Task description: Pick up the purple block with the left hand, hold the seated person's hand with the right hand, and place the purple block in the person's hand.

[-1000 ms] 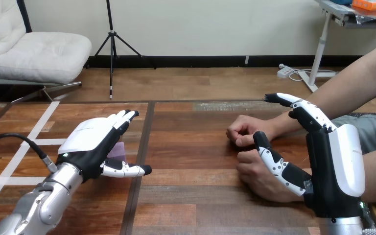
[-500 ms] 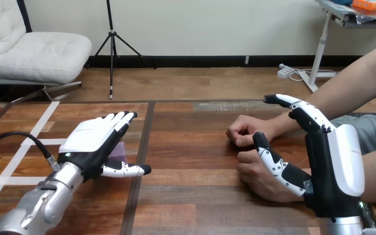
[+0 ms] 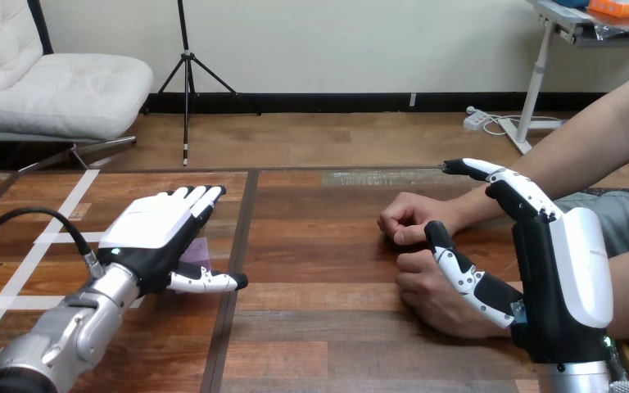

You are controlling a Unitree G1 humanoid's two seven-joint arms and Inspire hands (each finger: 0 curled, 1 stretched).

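Two jobs are open at once, and neither is closed. My left hand (image 3: pixel 149 233) hovers over the purple block (image 3: pixel 201 249), fingers straight and spread, thumb stretched out below it. The block lies on the table (image 3: pixel 319 327), peeking out between fingers and thumb, not gripped. My right hand (image 3: pixel 561 278) stands open on its edge, thumb lying over the person's nearer hand (image 3: pixel 424 301), fingers half bent above the forearm, nothing curled round it. I judge this the reach for the pick. Next I must lower and close fingers and thumb on the block. The person's farther hand (image 3: pixel 405 214) and the nearer one are both curled, so the receiving palm must open first.
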